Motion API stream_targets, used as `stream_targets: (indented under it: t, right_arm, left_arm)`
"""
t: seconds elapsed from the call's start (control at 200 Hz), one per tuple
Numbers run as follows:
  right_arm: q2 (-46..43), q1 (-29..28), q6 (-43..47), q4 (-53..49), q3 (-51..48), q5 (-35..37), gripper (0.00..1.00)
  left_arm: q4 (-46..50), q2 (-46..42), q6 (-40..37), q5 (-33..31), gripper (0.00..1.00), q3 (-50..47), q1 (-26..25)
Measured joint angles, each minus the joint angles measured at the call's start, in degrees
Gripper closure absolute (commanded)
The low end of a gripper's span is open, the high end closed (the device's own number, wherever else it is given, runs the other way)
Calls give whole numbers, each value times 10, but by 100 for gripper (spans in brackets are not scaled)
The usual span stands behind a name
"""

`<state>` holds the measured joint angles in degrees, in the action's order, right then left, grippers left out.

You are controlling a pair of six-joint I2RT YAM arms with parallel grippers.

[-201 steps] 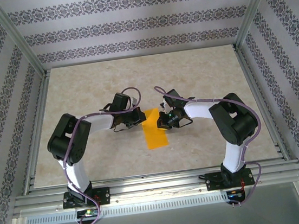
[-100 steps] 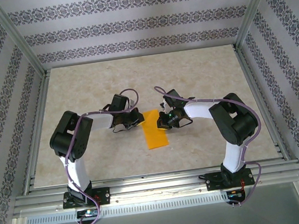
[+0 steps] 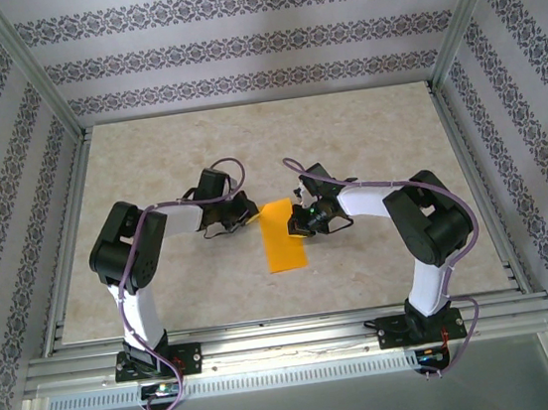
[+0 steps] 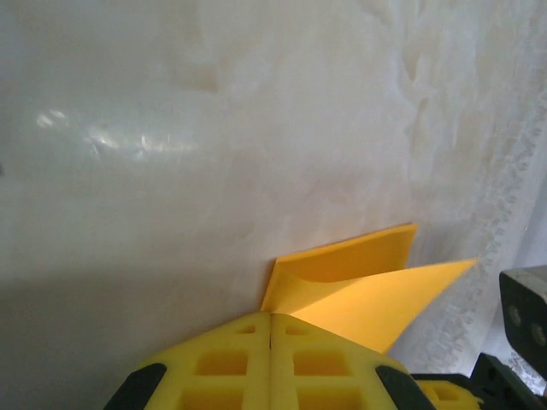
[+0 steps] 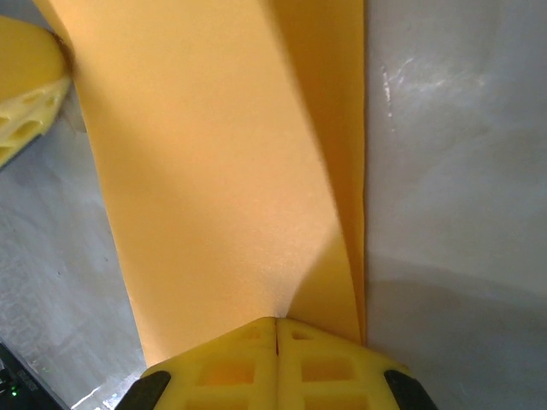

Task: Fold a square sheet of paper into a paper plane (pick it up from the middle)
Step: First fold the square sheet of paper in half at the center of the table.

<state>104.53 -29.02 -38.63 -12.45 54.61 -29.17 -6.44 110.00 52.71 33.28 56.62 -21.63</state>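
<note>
– Orange paper [image 3: 283, 236], where does it lie?
– In the middle of the pale marbled surface [image 3: 367, 144], between the two arms. It is doubled over into a long strip, one short end toward the arm bases and the other away from them.
– And the right tool [image 3: 295, 227]?
– It sits at the strip's right edge. From the right wrist its tool [image 5: 276, 323] has both yellow fingers pressed together, and the paper [image 5: 214, 171] runs straight out from between their tips, with a raised fold along its right side. So it is pinching the paper.
– The left tool [image 3: 252, 216]?
– It is at the far left corner of the strip. In the left wrist view the tool [image 4: 271, 318] has its fingers closed with no gap, and the paper [image 4: 367, 295] lies just beyond the tips, its upper layer lifted a little off the lower one.
– Does it grip the paper?
– I cannot tell. The right wrist view shows one of its fingers [image 5: 26, 94] touching the paper's edge at that corner, no more than that
</note>
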Motion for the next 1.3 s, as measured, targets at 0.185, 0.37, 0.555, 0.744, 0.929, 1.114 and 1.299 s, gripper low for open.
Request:
stream_targets:
  t: [0.185, 0.37, 0.555, 0.744, 0.929, 1.114, 1.299]
  right_arm:
    - [-2, 0, 0, -5, -1, 2, 100]
    - [-2, 0, 0, -6, -1, 2, 100]
    - [-2, 0, 0, -6, -1, 2, 100]
    - [-3, 0, 0, -6, -1, 2, 100]
    - [-3, 0, 0, -6, -1, 2, 100]
    - [-3, 0, 0, -6, -1, 2, 100]
    - [-3, 0, 0, -6, -1, 2, 100]
  left_arm:
    - [0, -21, -4, 1, 91, 0, 3]
    - [-5, -43, -27, 33, 91, 3, 2]
    - [-5, -19, -50, 61, 91, 25, -1]
    - [-5, 25, -61, 70, 90, 40, -2]
    - [-5, 47, -71, 64, 90, 43, 0]
    - [-4, 48, -72, 55, 90, 45, 0]
    - [-4, 48, -50, 49, 90, 46, 5]
